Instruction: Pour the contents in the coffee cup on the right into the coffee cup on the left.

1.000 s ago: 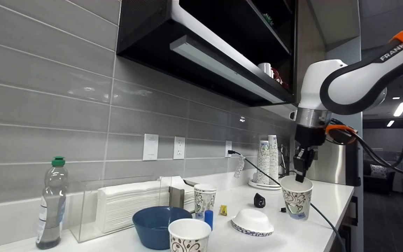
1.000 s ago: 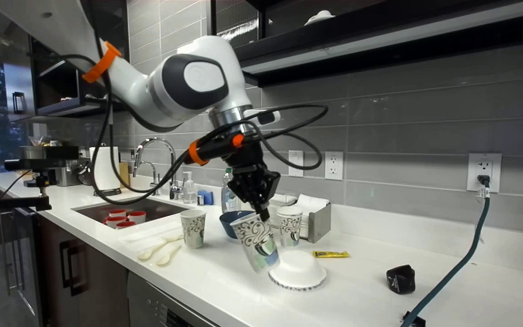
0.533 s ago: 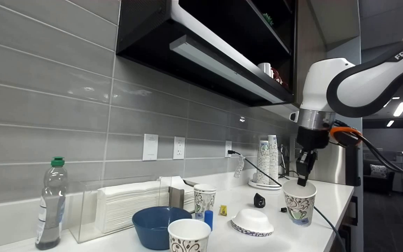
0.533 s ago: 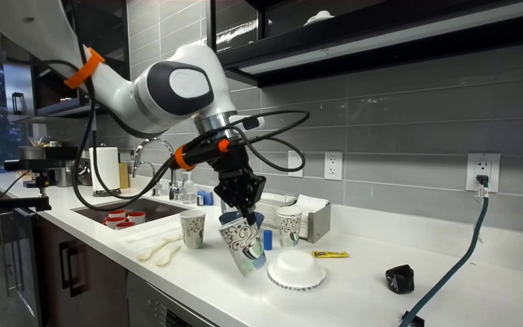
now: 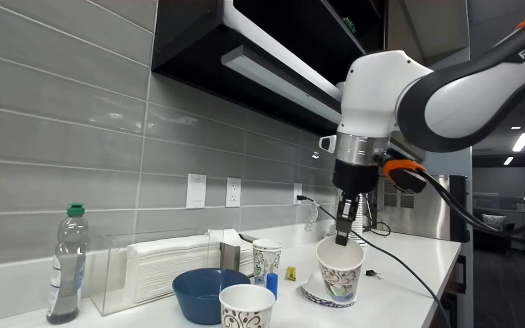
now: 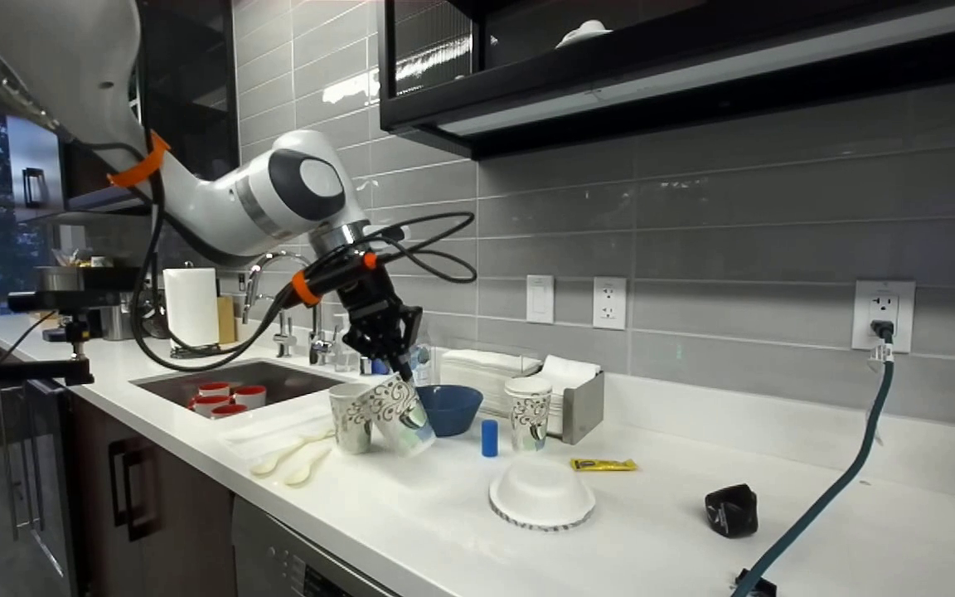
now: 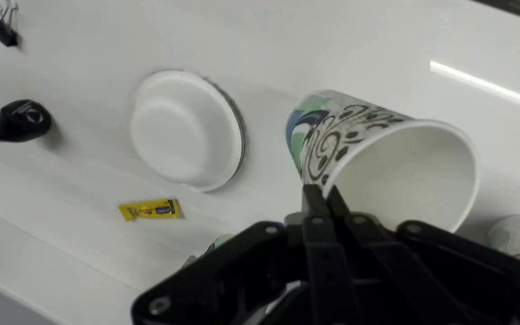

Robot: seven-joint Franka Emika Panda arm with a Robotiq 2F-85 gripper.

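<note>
held cup (image 6: 403, 421): one, patterned paper, tilted in your grip. your two fingers (image 7: 316, 203), entering the wrist view from six o'clock, are closed on its rim, one tip inside the mouth and the other against the outer wall. in an exterior view its mouth leans toward eleven o'clock, its base toward five.

standing cup (image 6: 346, 419): one, upright on the desk (image 6: 660, 539). in an exterior view you find it at nine o'clock from the held cup, the outlines overlapping; in the wrist view it sits at four o'clock, apart, a strip of desk showing between.

third cup (image 6: 529, 424): at three o'clock from the held cup in an exterior view, near one napkin holder (image 6: 584, 409); whether it is single or nested, you cannot tell. between held and third cups: one blue bowl (image 6: 453, 414) and one blue cylinder (image 6: 489, 438).

at four o'clock from the held cup: one upturned stack of white paper bowls (image 6: 542, 493); one yellow packet (image 6: 603, 465) at two o'clock from it, one black item (image 6: 731, 510) at three. at eight o'clock from the standing cup: two pale spoons (image 6: 299, 475). at nine, farther off: one sink (image 6: 295, 381), four red-and-white mugs (image 6: 251, 397) visible in it.
</note>
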